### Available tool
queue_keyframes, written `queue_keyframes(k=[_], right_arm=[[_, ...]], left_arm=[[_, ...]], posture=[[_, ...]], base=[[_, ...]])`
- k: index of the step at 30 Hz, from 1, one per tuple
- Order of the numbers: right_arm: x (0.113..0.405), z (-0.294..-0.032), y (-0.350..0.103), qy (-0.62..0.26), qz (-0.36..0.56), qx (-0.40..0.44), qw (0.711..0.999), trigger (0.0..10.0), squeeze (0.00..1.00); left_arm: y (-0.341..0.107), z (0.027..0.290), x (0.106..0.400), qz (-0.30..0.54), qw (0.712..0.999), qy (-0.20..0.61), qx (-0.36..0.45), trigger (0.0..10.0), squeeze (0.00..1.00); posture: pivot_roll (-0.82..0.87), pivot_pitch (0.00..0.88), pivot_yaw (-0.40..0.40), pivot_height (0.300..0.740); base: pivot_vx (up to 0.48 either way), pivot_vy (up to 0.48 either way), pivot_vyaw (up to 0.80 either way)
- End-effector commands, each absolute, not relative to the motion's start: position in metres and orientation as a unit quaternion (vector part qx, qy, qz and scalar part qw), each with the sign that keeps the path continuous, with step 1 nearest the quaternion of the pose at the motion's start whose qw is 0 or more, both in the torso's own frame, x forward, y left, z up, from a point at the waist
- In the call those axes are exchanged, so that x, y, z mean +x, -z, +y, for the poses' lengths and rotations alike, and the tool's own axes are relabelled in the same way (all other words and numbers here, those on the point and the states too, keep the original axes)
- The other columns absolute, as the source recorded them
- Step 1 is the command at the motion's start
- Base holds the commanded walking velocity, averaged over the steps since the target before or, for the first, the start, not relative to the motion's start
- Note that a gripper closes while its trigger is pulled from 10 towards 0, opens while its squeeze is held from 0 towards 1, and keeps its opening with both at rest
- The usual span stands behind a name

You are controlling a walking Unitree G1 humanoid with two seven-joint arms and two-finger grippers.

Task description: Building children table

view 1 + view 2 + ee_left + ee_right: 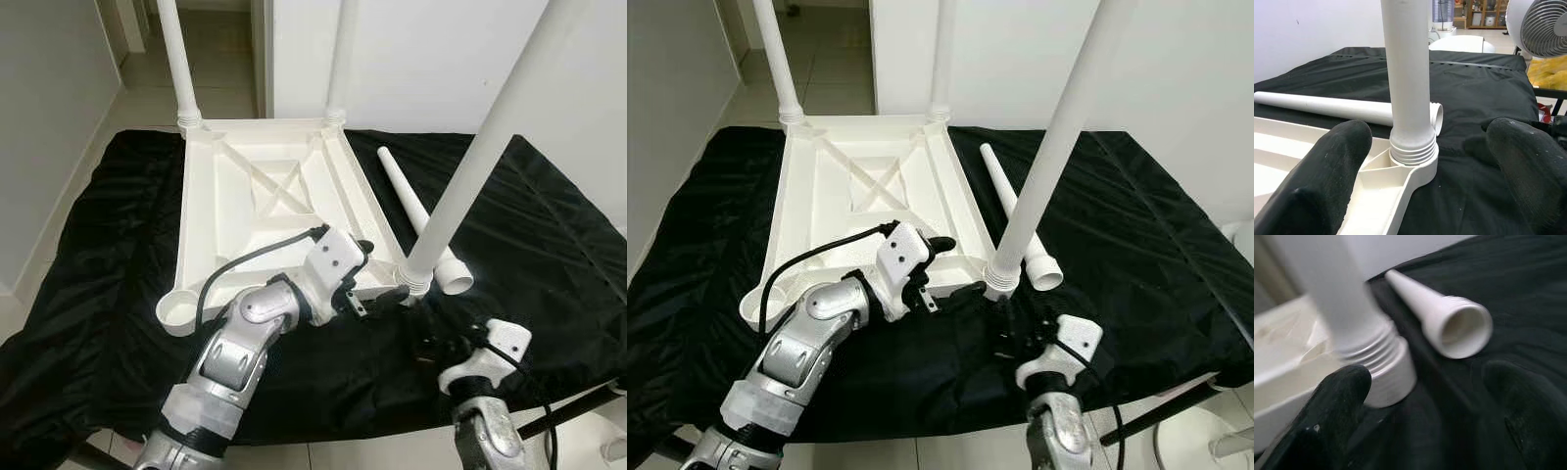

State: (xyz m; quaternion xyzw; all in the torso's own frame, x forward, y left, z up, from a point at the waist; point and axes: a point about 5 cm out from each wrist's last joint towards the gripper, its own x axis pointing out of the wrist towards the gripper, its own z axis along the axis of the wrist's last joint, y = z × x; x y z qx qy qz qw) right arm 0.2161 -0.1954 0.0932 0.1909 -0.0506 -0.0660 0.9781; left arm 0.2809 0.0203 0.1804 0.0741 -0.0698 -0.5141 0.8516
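Black cloth (549,225) covers work surface; white table top (265,206) lies upside down on it. Empty corner socket (176,309) at near left. Left gripper (377,304) open, fingers (1327,166) apart, facing screwed-in leg (480,147), not touching. Loose leg (416,215) lies just beside. Right gripper (1019,333) open, near leg base, contact unclear.

tabletop (245,211) on cloth (549,245) | loose leg (416,211) just right
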Motion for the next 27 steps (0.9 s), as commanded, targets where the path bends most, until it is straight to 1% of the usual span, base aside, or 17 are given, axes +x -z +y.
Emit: queue_keyframes(k=[1, 6, 8, 12, 13, 14, 16, 17, 19, 20, 22, 25, 27], right_arm=[[0.216, -0.198, -0.090, 0.078, -0.050, 0.223, 0.970, 10.0, 0.00], [0.218, -0.203, -0.089, 0.096, -0.056, 0.244, 0.963, 10.0, 0.00], [0.225, -0.207, -0.091, 0.101, -0.067, 0.267, 0.956, 9.9, 0.00], [0.228, -0.207, -0.093, 0.099, -0.072, 0.273, 0.954, 9.9, 0.00], [0.232, -0.209, -0.095, 0.096, -0.080, 0.283, 0.951, 8.2, 0.00], [0.239, -0.210, -0.099, 0.093, -0.088, 0.292, 0.948, 8.6, 0.00], [0.244, -0.212, -0.101, 0.091, -0.094, 0.300, 0.945, 8.4, 0.00], [0.253, -0.214, -0.104, 0.085, -0.100, 0.310, 0.942, 6.7, 0.00], [0.256, -0.215, -0.105, 0.082, -0.101, 0.313, 0.941, 6.7, 0.00], [0.259, -0.215, -0.106, 0.078, -0.102, 0.317, 0.940, 8.5, 0.00], [0.264, -0.216, -0.106, 0.073, -0.104, 0.324, 0.937, 9.6, 0.00], [0.269, -0.217, -0.106, 0.067, -0.105, 0.336, 0.934, 9.3, 0.00], [0.272, -0.218, -0.105, 0.067, -0.104, 0.338, 0.933, 9.4, 0.00]], left_arm=[[-0.178, 0.021, 0.285, -0.066, 0.868, 0.486, 0.076, 10.0, 0.00], [-0.179, 0.022, 0.286, -0.067, 0.869, 0.484, 0.076, 10.0, 0.00], [-0.179, 0.022, 0.286, -0.068, 0.870, 0.483, 0.076, 10.0, 0.00], [-0.180, 0.022, 0.287, -0.068, 0.870, 0.483, 0.076, 10.0, 0.00], [-0.180, 0.021, 0.286, -0.069, 0.870, 0.483, 0.075, 10.0, 0.00], [-0.180, 0.021, 0.286, -0.069, 0.869, 0.484, 0.075, 10.0, 0.00], [-0.180, 0.020, 0.286, -0.069, 0.869, 0.485, 0.074, 10.0, 0.00], [-0.181, 0.018, 0.286, -0.070, 0.868, 0.486, 0.075, 10.0, 0.00], [-0.181, 0.018, 0.286, -0.071, 0.868, 0.487, 0.075, 10.0, 0.00], [-0.181, 0.018, 0.286, -0.071, 0.867, 0.487, 0.074, 10.0, 0.00], [-0.181, 0.018, 0.287, -0.072, 0.868, 0.486, 0.075, 10.0, 0.00], [-0.182, 0.019, 0.287, -0.072, 0.868, 0.485, 0.074, 10.0, 0.00], [-0.182, 0.019, 0.287, -0.073, 0.868, 0.485, 0.075, 10.0, 0.00]], posture=[[-0.07, 0.000, -0.022, 0.740], [-0.06, 0.000, -0.023, 0.740], [-0.06, 0.000, -0.023, 0.740], [-0.06, 0.000, -0.023, 0.740], [-0.06, 0.000, -0.021, 0.740], [-0.06, 0.000, -0.018, 0.740], [-0.06, 0.000, -0.017, 0.740], [-0.06, 0.000, -0.017, 0.740], [-0.06, 0.000, -0.017, 0.740], [-0.06, 0.000, -0.017, 0.740], [-0.06, 0.000, -0.017, 0.740], [-0.05, 0.000, -0.021, 0.740], [-0.05, 0.000, -0.021, 0.740]], base=[[0.000, 0.000, 0.00], [0.000, 0.000, 0.00], [0.000, 0.000, 0.00], [0.000, 0.000, 0.00], [0.000, 0.000, 0.00], [0.000, 0.000, 0.00], [0.000, 0.000, 0.00], [0.000, 0.000, 0.00], [0.000, 0.000, 0.00], [0.000, 0.000, 0.00], [0.000, 0.000, 0.00], [0.000, 0.000, 0.00], [0.000, 0.000, 0.00]])
